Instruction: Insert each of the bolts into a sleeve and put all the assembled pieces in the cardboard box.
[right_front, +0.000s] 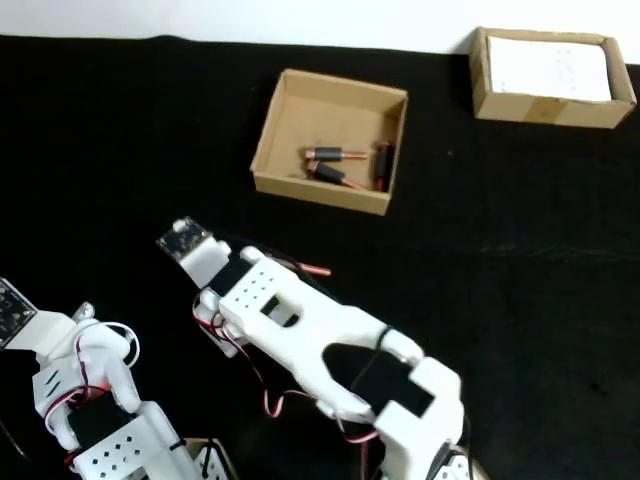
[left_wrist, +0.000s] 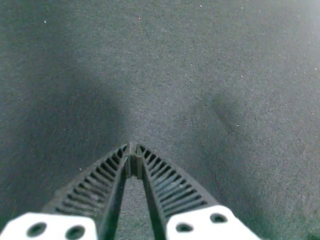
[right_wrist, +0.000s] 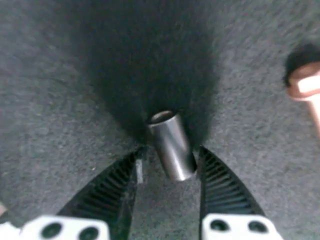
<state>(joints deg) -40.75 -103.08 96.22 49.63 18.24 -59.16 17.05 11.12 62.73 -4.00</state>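
One sleeve (right_wrist: 171, 142) lies lengthwise inside right end effector (right_wrist: 171, 151).

Black cloth (right_front: 520, 330), white-filled corner box (right_front: 545, 108)

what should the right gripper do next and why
Probably close on the sleeve: it sits between the open fingers of the right gripper with a gap on one side, so it isn't clamped yet, and the bolt lies loose on the cloth nearby.

Glossy smooth metal sleeve (right_wrist: 171, 145), coppery bolt (right_wrist: 306, 90), matt cardboard box (right_front: 330, 141), black cloth table (right_front: 520, 260)
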